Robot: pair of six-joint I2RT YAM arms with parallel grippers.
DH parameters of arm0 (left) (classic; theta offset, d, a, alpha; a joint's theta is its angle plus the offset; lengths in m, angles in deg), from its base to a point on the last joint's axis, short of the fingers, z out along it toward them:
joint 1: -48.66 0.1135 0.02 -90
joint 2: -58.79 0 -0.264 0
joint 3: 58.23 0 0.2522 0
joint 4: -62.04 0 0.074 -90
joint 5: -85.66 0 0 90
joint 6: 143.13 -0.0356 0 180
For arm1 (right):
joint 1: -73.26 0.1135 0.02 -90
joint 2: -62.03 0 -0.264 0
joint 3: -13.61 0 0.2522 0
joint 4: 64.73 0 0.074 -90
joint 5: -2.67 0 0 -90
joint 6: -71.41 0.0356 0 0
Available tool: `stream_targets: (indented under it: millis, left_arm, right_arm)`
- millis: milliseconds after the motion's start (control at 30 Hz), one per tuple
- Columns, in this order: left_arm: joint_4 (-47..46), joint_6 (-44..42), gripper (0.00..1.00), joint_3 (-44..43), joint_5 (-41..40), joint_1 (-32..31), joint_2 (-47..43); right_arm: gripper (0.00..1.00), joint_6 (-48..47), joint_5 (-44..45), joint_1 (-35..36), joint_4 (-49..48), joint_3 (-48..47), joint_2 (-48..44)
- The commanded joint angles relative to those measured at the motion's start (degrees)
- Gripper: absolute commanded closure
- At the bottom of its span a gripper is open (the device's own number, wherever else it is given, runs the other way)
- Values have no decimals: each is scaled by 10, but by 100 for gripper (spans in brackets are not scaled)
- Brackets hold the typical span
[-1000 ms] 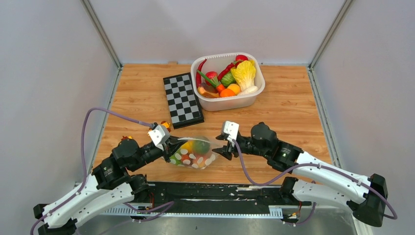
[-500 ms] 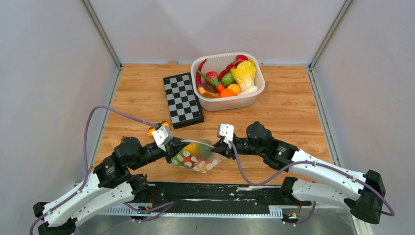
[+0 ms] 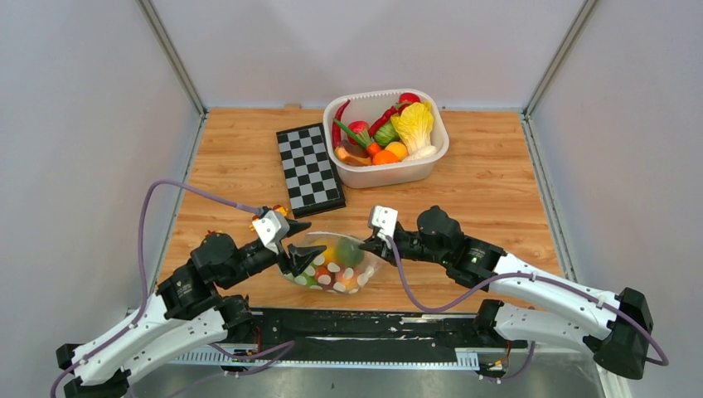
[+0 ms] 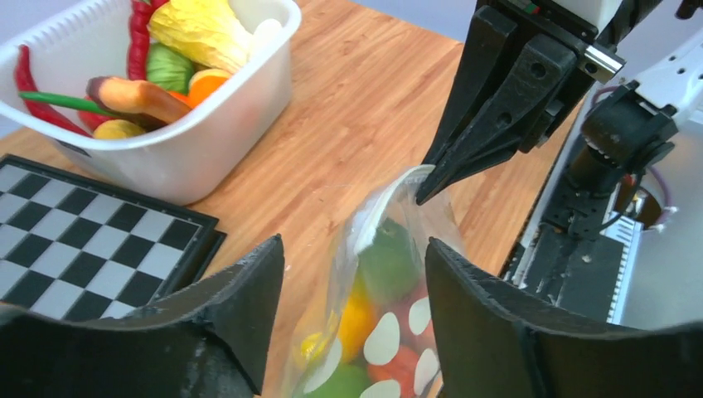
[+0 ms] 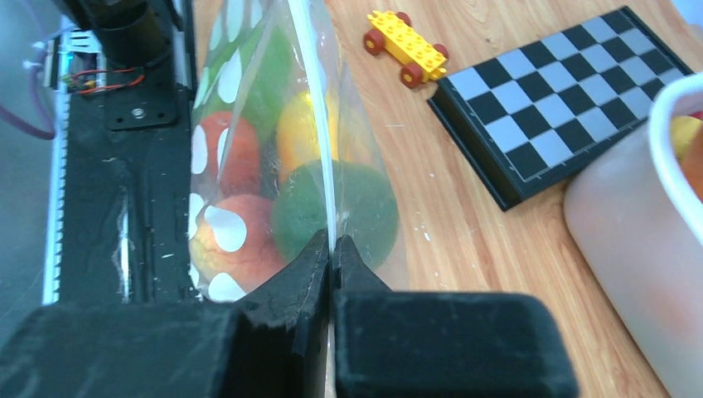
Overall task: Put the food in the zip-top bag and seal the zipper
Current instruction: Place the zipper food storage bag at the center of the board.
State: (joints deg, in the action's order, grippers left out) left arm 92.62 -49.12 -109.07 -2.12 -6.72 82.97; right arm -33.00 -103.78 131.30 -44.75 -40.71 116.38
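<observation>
Wooden table [image 3: 497, 182]. White tub [image 3: 398, 176] far centre, chessboard [image 3: 309, 168] just left. Zip-top bag [image 3: 332, 264] near; yellow brick car [image 5: 400, 37] beside it.

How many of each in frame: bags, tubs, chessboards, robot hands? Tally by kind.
zip-top bag: 1
white tub: 1
chessboard: 1
robot hands: 2, left hand and right hand
Total: 5
</observation>
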Motion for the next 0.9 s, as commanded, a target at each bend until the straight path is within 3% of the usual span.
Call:
stream_targets:
  millis: [0, 200, 433, 567, 867]
  left_arm:
    - [-22, 9, 23, -14, -44, 2, -13]
    - [-9, 17, 2, -15, -87, 2, -25]
    - [4, 29, 0, -10, -122, 2, -38]
    - [3, 39, 0, -1, -140, 2, -52]
    - [9, 39, 0, 3, -180, 2, -67]
  right_arm:
    - [100, -12, 82, -2, -16, -37, -12]
    - [100, -63, 148, -28, 17, -91, 10]
    - [100, -107, 184, -83, 66, -159, 58]
    - [100, -106, 205, -88, 55, -149, 77]
    - [97, -53, 24, -86, 73, -82, 66]
